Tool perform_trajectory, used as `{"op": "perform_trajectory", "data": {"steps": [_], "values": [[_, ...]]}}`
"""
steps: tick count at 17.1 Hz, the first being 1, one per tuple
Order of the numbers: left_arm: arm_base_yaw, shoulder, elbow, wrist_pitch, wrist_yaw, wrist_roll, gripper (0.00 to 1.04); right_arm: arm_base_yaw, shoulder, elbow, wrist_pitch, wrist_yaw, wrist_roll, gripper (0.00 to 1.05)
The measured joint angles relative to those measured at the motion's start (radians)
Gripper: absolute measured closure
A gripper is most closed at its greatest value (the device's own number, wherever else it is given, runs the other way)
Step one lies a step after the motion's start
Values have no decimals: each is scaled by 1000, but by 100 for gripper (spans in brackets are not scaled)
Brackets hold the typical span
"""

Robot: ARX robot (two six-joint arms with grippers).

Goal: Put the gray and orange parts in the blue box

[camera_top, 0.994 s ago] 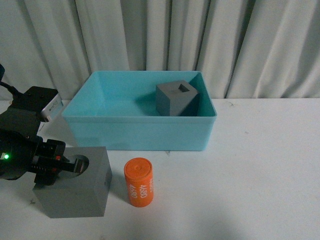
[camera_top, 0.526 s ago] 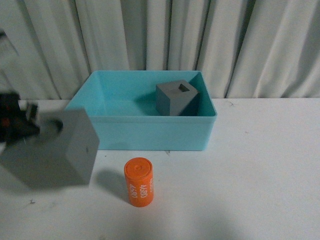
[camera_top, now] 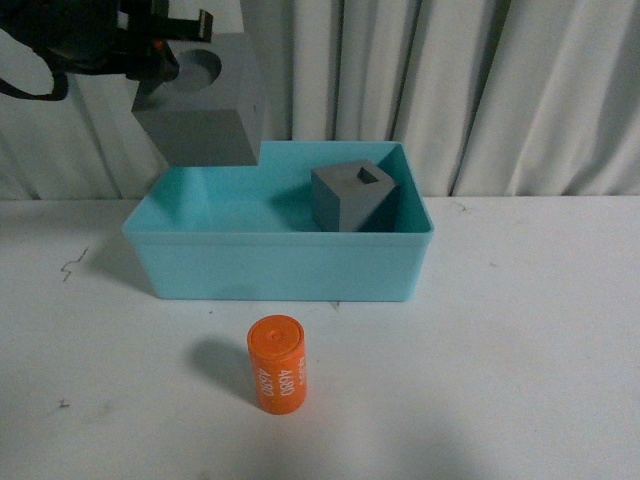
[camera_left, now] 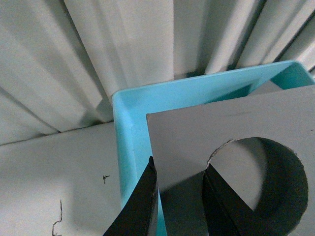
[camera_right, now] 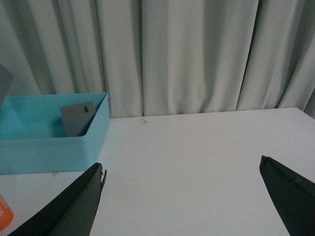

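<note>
My left gripper (camera_top: 165, 50) is shut on the gray cube with the round recess (camera_top: 205, 100) and holds it high above the back left corner of the blue box (camera_top: 280, 268). In the left wrist view one finger sits inside the recess and one on the outer wall of the cube (camera_left: 197, 132), with the gripper (camera_left: 179, 169) above the box's corner (camera_left: 123, 128). The gray cube with the rectangular slot (camera_top: 352, 197) lies in the box's back right part. The orange cylinder (camera_top: 277, 363) lies on the table in front of the box. My right gripper (camera_right: 182, 167) is open and empty over bare table.
White curtains (camera_top: 450, 90) hang behind the table. The box (camera_right: 49, 147), the slotted cube (camera_right: 78, 118) and an edge of the orange cylinder (camera_right: 4, 216) show in the right wrist view. A small dark mark (camera_top: 70, 265) lies on the table left of the box.
My left gripper has lifted the recessed cube from the table at the front left, up and back, to above the box's back left corner. The cylinder and slotted cube have not moved.
</note>
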Motion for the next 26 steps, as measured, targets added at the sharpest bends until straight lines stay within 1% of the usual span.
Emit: {"op": "perform_trajectory", "data": {"steps": [1, 2, 4, 8, 16, 17, 20, 23, 24, 25, 26], "values": [[-8, 54, 36, 27, -17, 29, 84, 0, 0, 0, 0, 0, 0, 6], [-12, 83, 63, 7, -35, 36, 84, 0, 0, 0, 0, 0, 0, 6], [-14, 142, 84, 26, -50, 80, 84, 0, 0, 0, 0, 0, 0, 6], [0, 285, 123, 34, -110, 155, 85, 0, 0, 0, 0, 0, 0, 6], [12, 336, 144, 60, -121, 200, 85, 0, 0, 0, 0, 0, 0, 6], [13, 338, 144, 60, -121, 200, 82, 0, 0, 0, 0, 0, 0, 6], [13, 340, 144, 58, -119, 201, 68, 0, 0, 0, 0, 0, 0, 6], [13, 340, 144, 65, -120, 200, 57, 0, 0, 0, 0, 0, 0, 6], [13, 340, 144, 65, -120, 200, 52, 0, 0, 0, 0, 0, 0, 6], [14, 340, 144, 63, -120, 198, 50, 0, 0, 0, 0, 0, 0, 6], [17, 339, 144, 48, -116, 188, 41, 0, 0, 0, 0, 0, 0, 6]]}}
